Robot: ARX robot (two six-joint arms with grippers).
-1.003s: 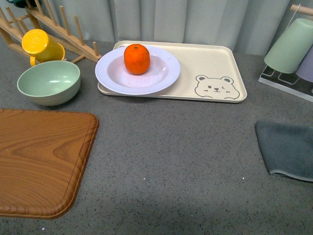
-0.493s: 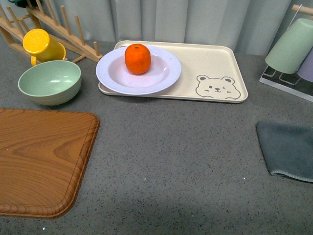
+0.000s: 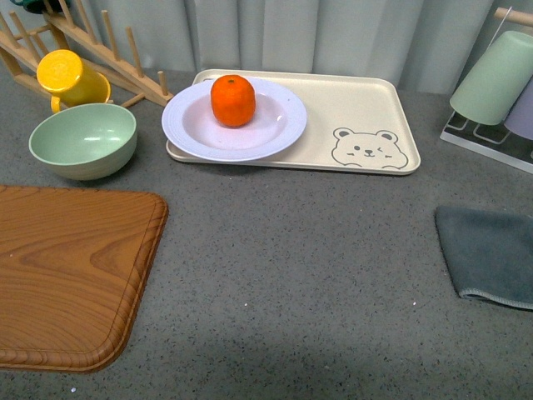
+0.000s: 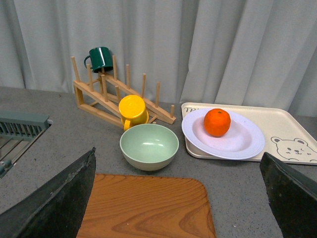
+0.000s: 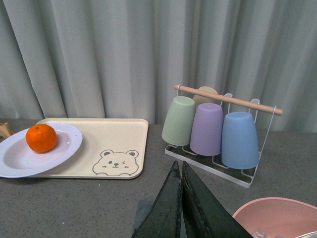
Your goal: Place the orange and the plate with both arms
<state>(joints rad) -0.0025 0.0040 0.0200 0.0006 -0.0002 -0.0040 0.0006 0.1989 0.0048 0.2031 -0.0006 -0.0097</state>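
Left jaws spread, right jaws pressed together; the round orange (image 3: 232, 100) likely rolls, so lift the stiff plate (image 3: 234, 120) by its rim

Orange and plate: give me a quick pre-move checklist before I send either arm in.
1. Orange sits inside the plate: ok.
2. Plate rests on the left part of the bear-printed tray, its rim overhanging the tray's left edge: ok, but mind the overhang.
3. Left end effector open, nothing between its fingers: ok.
4. Right end effector fingers pressed together, holding nothing: not ok for grasping; open it first.
5. Green bowl and yellow cup stand close to the plate's left side: not ok for a wide left approach.
6. Grey table in front of the tray is bare: ok.
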